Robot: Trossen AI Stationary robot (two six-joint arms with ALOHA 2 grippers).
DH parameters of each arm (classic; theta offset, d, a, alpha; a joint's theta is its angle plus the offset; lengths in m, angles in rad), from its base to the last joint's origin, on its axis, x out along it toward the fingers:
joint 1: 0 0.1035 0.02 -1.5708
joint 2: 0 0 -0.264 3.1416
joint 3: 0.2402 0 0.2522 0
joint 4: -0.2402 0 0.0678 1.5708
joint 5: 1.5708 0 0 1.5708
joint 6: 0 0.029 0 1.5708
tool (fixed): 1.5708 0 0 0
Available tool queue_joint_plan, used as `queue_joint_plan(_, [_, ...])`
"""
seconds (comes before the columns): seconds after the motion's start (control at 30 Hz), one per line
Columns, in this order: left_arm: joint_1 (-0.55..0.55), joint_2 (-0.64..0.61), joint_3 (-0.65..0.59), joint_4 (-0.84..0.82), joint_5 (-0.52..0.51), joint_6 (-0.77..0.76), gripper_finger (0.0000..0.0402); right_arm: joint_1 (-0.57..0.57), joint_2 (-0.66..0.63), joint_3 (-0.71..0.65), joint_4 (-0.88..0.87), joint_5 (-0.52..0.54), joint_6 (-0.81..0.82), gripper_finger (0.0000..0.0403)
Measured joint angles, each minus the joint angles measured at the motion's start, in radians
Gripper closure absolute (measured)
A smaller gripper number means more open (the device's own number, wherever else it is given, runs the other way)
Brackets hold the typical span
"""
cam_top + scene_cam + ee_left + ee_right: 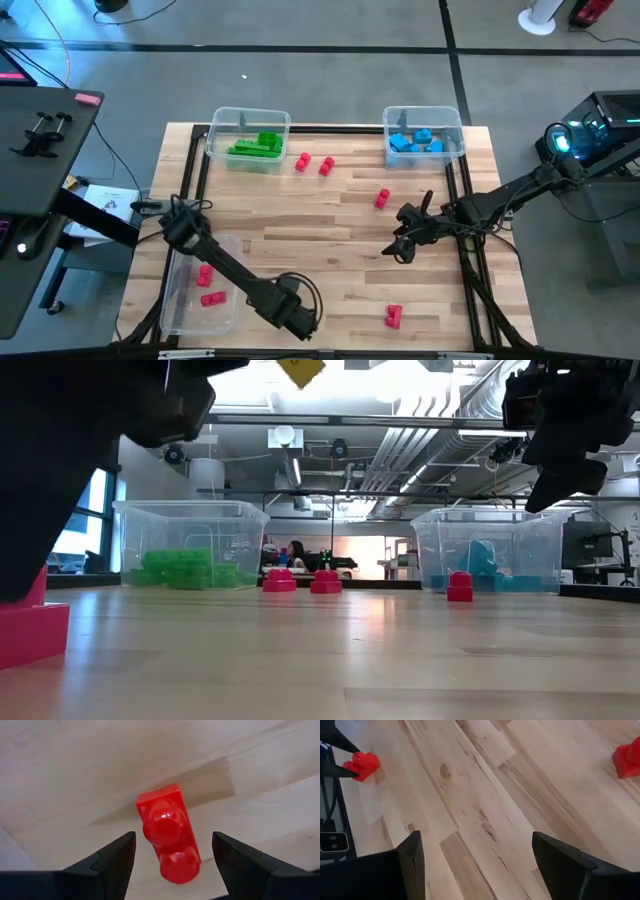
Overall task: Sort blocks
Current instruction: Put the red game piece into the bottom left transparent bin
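A red two-stud block point(167, 835) stands studs up on the wooden table near its front edge. My left gripper point(172, 839) points down over it, open, one finger on each side and a gap to each. The high view shows only that gripper's body point(297, 318), which covers the block. The low view has the block point(25, 630) at far left under the dark gripper. My right gripper point(403, 245) hangs open over the table's right middle with nothing between its fingers point(477, 865). Loose red blocks lie at the far middle point(303, 160) point(326, 166), right of centre point(382, 199) and near the front point(393, 316).
A clear bin point(213, 140) at the far left holds green blocks, and another point(460, 135) at the far right holds blue ones. A third clear bin point(180, 300) at the near left holds red blocks. A black frame point(470, 290) runs along the table's edges.
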Motion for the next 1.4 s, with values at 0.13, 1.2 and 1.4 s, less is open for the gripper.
queue_joint_plan(0.13, [0.014, 0.015, 0.0, 0.008, 0.001, 0.027, 0.0154, 0.0, 0.002, 0.0, 0.003, 0.0, 0.0, 0.0158])
queue_joint_plan(1.2, [0.22, -0.021, 0.0, -0.051, -0.056, 1.045, 0.0388, 0.0, 0.005, 0.0, 0.003, -0.002, 0.087, 0.0158])
queue_joint_plan(1.4, [0.259, -0.148, 0.0, -0.152, -0.101, 1.517, 0.04, 0.001, 0.005, 0.0, 0.006, -0.003, 0.202, 0.0158])
